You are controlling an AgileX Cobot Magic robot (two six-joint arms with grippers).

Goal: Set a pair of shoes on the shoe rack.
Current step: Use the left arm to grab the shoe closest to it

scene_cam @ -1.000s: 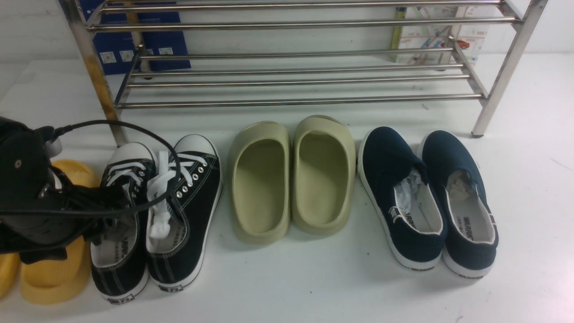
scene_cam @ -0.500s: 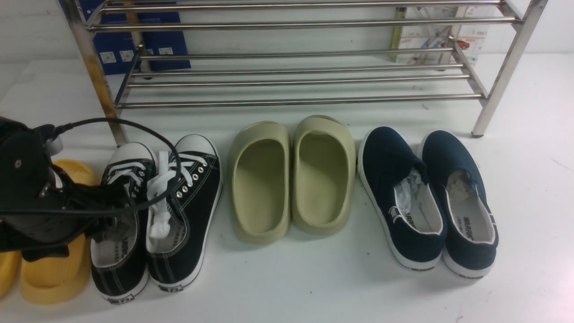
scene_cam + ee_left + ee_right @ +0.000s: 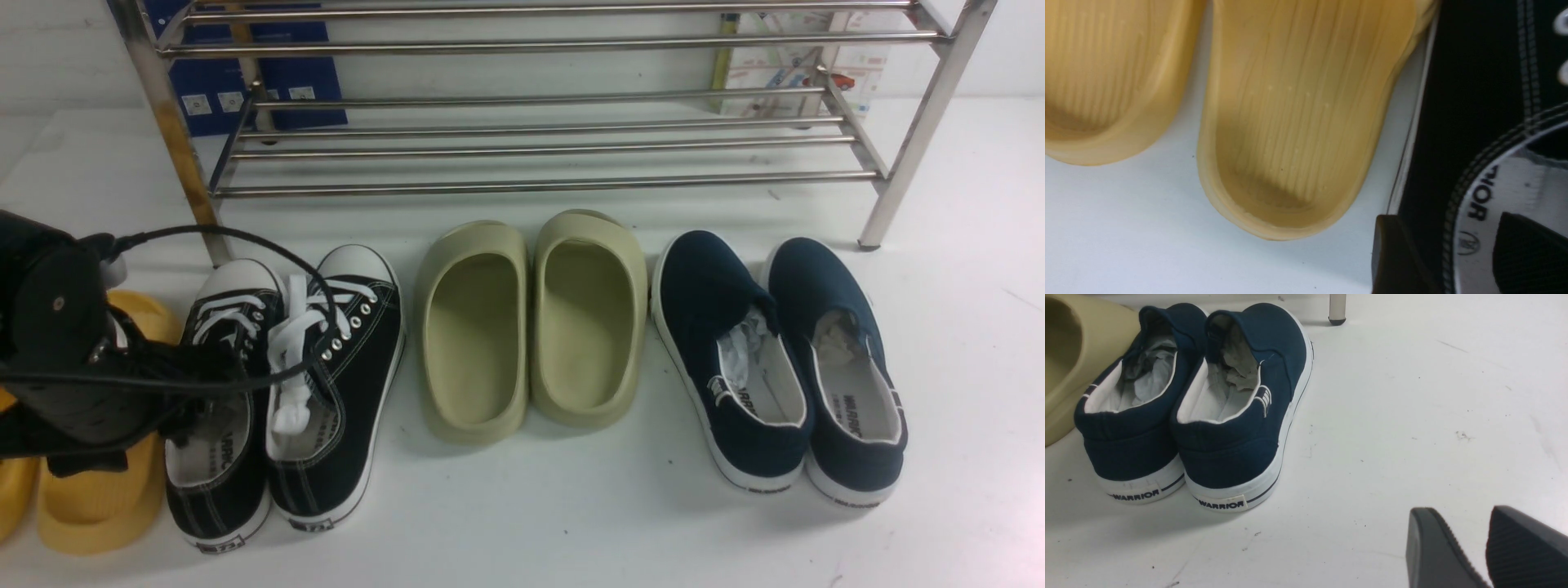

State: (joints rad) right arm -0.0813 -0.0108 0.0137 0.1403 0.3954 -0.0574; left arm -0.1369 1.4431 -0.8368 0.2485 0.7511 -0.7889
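Barely begun. Neither of the pair of shoes (image 3: 286,384) lifted yet: both flat on the white table (image 3: 571,539) toward its near-left corner, toes pointing at the shoe rack (image 3: 539,151), just in front of the rack's left front leg. No footwear on either visible shelf. Left to do, by the look of it: close on a sneaker, carry it over the front bar, set it down, then the same for its twin.

Left gripper (image 3: 1451,222) at the sneaker nearer the table's left edge, jaws parted and straddling its outer side wall (one finger outside by the sole edge, the other inside over the insole). A strip of insole showing between inner finger and collar, so judged unclamped, nothing held. Right gripper (image 3: 1461,512) likewise parted and empty, low over bare table toward the right edge, near the navy slip-ons (image 3: 1208,404).

Sneakers: black canvas with white contrast stitching, metal eyelets, flat white laces loosely tied, smooth white rubber toe caps and soles, grey printed insoles. Soft collar, likely to fold under a pinch. Rack: shiny round steel tubes with gaps between, slanted legs (slippery footing for a sole, probably). Neighbours: ribbed yellow foam slides (image 3: 1298,122), matte olive clogs (image 3: 531,327).
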